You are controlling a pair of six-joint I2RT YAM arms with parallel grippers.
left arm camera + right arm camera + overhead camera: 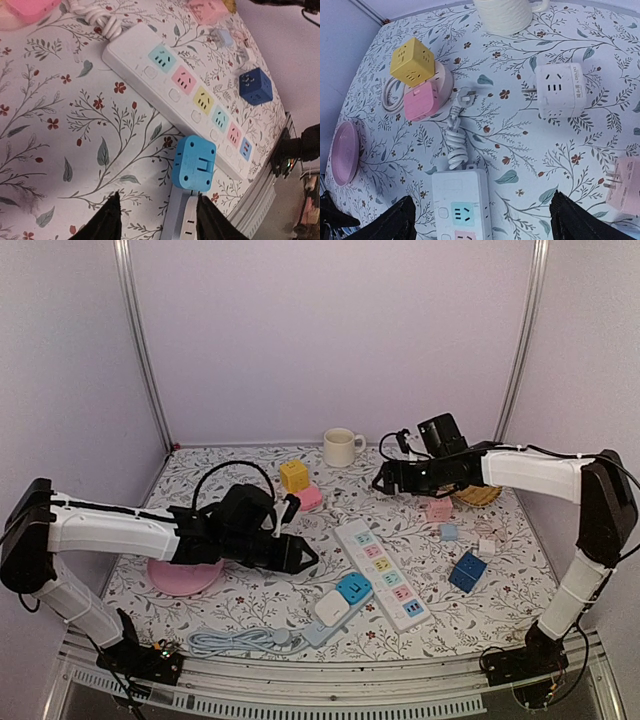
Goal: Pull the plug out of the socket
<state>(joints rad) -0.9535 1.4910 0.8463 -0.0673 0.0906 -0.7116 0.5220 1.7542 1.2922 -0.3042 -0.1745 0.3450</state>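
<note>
1. The left claw [160, 225] is down low over the worktop [250, 608]. Its fingers [112, 222] are apart and nothing is clamped, so my read is an approach with the grab not yet made.
2. The target is the light-blue plug [194, 163], seated on the pale grey-blue socket [181, 222] strip. It sits close to the worktop's near edge, about midway along it, just beside the near end of the long power strip [190, 95].
3. From the left wrist view the fingertips look just short of the plug. They are still in the air, not around the blue cube.
4. The claw should advance until both pads flank the plug's flat sides, well above the seam with the socket.
5. It should close square on the cube, since a corner grip would probably twist it out.
6. The pull wants to go straight along the pins, away from the socket face. Any tilt may jam them.
7. The socket lies loose on the cloth, so it will likely come along with the plug unless something pins it.
8. The right claw [485, 225] hovers over the far half of the worktop with its jaws wide apart and empty, well apart from the plug. It is the obvious candidate to hold the socket down.
9. The finger on the power-strip side has little room there and could nudge the strip.
</note>
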